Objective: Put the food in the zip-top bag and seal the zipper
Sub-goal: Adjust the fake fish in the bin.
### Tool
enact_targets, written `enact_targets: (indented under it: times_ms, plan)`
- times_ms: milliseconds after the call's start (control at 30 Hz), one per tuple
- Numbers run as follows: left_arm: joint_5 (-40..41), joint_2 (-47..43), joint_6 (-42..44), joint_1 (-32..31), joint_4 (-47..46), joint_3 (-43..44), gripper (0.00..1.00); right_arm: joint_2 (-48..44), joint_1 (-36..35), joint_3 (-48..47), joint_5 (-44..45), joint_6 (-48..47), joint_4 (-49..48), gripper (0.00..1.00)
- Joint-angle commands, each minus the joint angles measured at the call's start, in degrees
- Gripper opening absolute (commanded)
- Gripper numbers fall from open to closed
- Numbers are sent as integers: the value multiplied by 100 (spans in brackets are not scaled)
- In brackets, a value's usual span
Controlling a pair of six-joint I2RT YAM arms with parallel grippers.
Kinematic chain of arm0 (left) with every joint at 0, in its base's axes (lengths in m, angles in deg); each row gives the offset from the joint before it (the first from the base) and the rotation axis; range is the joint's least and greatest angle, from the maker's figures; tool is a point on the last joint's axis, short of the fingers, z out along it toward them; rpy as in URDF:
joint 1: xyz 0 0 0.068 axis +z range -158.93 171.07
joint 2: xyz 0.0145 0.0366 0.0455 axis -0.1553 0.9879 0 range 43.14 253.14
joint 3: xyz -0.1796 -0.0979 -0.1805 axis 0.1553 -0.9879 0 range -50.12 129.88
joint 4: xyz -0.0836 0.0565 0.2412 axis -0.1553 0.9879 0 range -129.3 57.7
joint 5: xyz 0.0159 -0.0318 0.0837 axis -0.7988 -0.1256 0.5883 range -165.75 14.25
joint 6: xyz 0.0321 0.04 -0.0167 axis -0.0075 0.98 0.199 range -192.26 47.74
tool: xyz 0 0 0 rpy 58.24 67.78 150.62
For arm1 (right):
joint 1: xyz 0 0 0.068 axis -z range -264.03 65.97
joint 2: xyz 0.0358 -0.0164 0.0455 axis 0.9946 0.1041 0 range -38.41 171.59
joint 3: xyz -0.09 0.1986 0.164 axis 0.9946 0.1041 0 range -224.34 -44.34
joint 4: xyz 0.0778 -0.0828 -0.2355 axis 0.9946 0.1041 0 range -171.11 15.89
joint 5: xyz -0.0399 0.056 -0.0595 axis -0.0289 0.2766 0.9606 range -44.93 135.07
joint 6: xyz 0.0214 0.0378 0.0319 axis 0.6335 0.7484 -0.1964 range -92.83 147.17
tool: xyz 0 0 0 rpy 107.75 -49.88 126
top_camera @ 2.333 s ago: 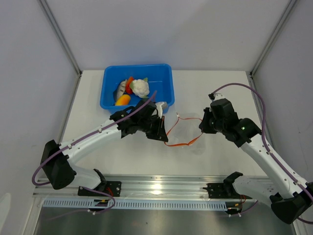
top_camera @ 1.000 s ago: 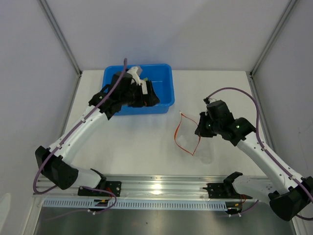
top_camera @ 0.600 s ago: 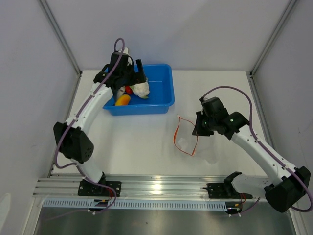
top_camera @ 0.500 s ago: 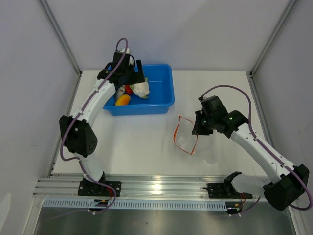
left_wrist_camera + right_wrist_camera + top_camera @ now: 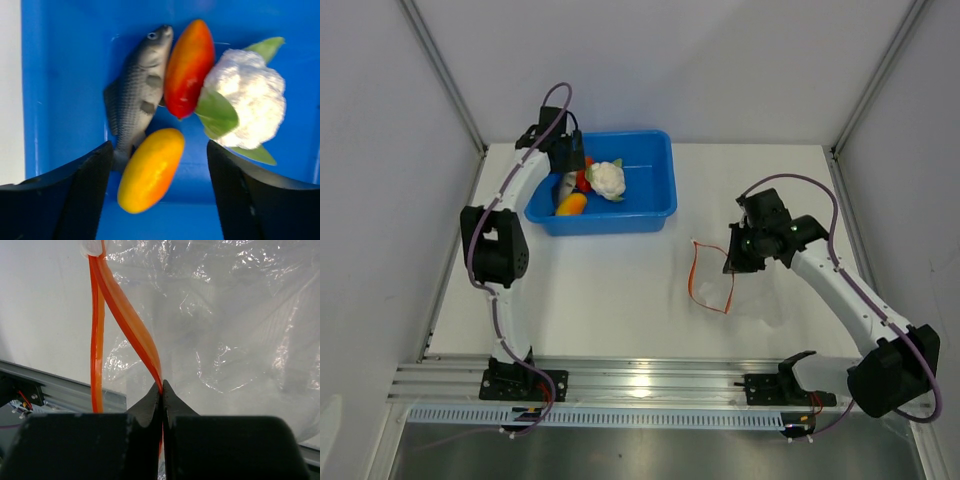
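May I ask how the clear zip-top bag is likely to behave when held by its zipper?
Probably floppy: the zip-top bag is heavily crinkled. Likely light, as the right gripper holds it by one pinch on the zipper. That strip bows and twists, so the mouth may not stay open.

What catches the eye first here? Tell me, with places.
The blue tub at the table's far left, holding a white cauliflower, red pepper, orange piece and grey fish, with the left gripper open above them. Right of centre, the right gripper is shut on the red-orange zipper of the clear zip-top bag, its mouth gaping.
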Motion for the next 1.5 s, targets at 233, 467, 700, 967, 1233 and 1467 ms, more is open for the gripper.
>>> enact_targets:
  times_ms: [233,467,700,967,1233,1467]
  plan:
    - [-18,872,484,264,423,1008,72,311,390,-51,-350,-164,-45,0]
    - [-123,1303,501,378,634,1280,66,434,478,-42,-403,-76,-159,0]
    - [-71,1593,545,501,827,1395,66,645,513,-59,-500,-6,-265,0]
    - [-308,1901,537,537,880,1685,72,812,513,-59,-553,3,-353,0]
    - [-396,2086,528,537,977,1720,67,821,566,2,-535,-32,-371,0]
    - [-501,2209,361,545,1205,1940,52,803,654,20,-544,-111,-353,0]
